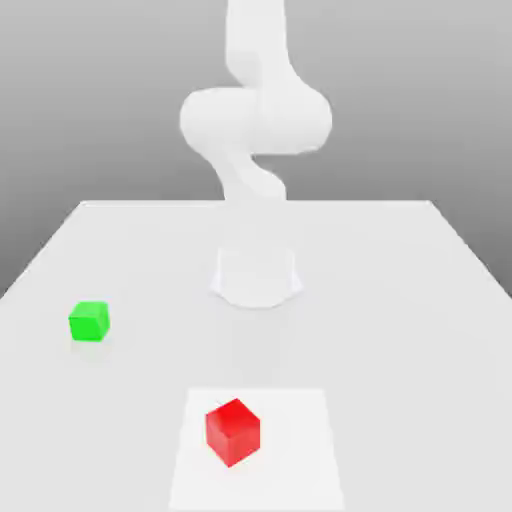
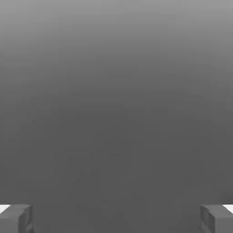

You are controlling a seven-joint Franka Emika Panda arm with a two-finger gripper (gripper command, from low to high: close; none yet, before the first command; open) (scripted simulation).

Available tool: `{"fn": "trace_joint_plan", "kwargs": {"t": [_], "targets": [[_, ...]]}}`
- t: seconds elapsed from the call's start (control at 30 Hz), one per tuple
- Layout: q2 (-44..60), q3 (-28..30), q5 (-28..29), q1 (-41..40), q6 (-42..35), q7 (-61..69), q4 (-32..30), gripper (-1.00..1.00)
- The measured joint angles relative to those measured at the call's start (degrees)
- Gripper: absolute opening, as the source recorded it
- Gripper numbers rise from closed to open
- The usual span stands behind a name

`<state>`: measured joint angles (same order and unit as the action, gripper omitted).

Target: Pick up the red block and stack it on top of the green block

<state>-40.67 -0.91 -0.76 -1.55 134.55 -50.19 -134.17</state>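
- Nothing of the task is judged to be done: the red block [image 1: 232, 432] rests on the table [image 1: 420, 300], and the lifting, carrying and stacking are all left.
- The green block [image 1: 89, 321] is seen well apart from the red block, farther back and toward the exterior view's left, with nothing on top of it.
- The gripper [image 2: 116, 218] is held wide open, its two fingertips [image 2: 16, 218] far apart, and nothing is gripped between them.
- The red block is a plain, matte, sharp-edged cube, turned so that one corner faces the camera; a paler square patch [image 1: 300, 450] of the table lies beneath it.
- The green block is a matte cube of like size.
- The table is smooth and white, and the arm [image 1: 255, 120] behind the red block is rounded and white.
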Motion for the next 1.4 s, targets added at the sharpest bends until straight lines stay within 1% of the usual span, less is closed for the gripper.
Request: {"fn": "trace_joint_plan", "kwargs": {"t": [0.33,0.5,0.67,0.87,0.9,1.13,1.33,1.4], "targets": [[21.1,-4.1,-1.3,-5.7,11.3,-19.2,-9.7,0.00],[31.5,-5.5,-0.5,-7.8,16.8,-29.7,-14.5,0.00],[42.0,-5.1,1.3,-8.6,22.4,-40.8,-19.3,0.00],[54.5,-2.8,4.5,-7.1,32.2,-45.4,-18.8,0.00],[56.2,-2.3,4.9,-6.7,33.7,-45.7,-18.6,-1.00],[56.5,-2.1,5.0,-6.5,34.1,-45.8,-18.6,-1.00],[45.6,-3.4,2.1,-7.5,24.8,-43.4,-20.3,-1.00],[42.6,-1.2,3.5,-12.2,23.4,-41.0,-21.6,-1.00]]}}
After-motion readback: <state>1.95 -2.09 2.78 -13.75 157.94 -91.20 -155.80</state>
